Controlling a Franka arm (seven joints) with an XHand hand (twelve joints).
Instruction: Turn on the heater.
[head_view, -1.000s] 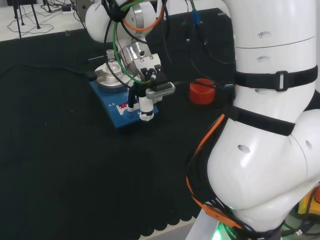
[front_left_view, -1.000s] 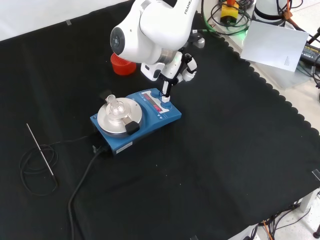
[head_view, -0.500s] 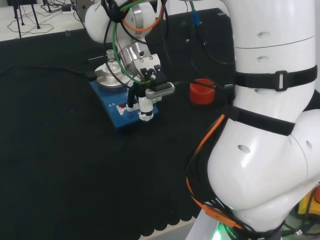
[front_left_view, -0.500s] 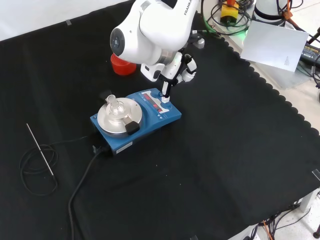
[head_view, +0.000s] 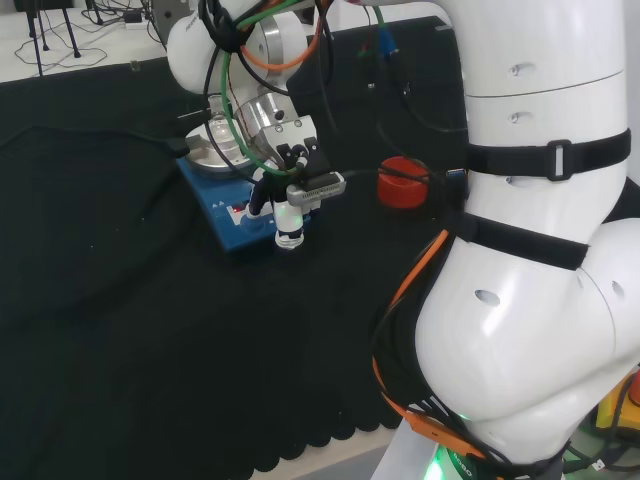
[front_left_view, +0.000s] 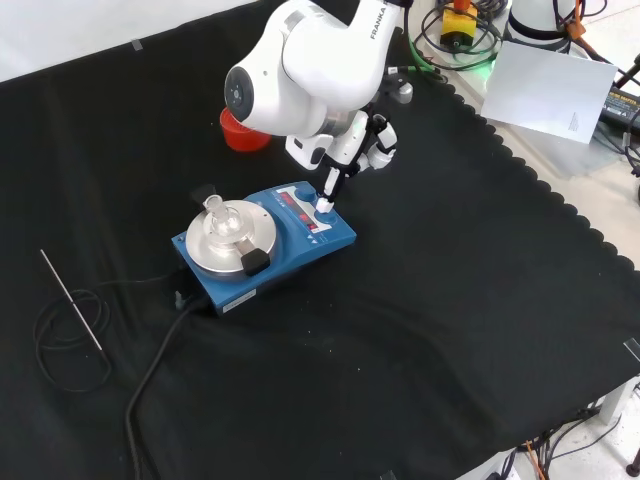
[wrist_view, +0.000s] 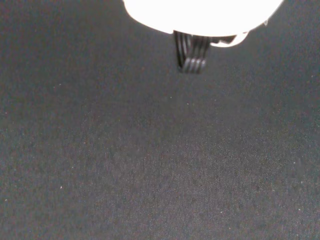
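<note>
Blue housing identifies the heater (front_left_view: 262, 245), which stands on the black cloth (front_left_view: 450, 300) near its middle in the front view, with a round metal plate (front_left_view: 222, 236) carrying a small glass flask (front_left_view: 221, 214) on its left part and a control panel (front_left_view: 307, 211) on its right part.

Risk: the heater appears to rest unfixed on the cloth. A downward press that is angled rather than vertical would likely slide the unit sideways instead of actuating the control, and the flask could tip. A fingertip landing off the control would likely produce no switching.

The hand (front_left_view: 352, 150) is above the right end of the heater in the front view. One finger is extended down at a slant, its tip (front_left_view: 324, 207) on or just above the panel. The hand holds nothing. In the head view the hand (head_view: 288, 195) is at the near right corner of the heater (head_view: 232, 215).
</note>
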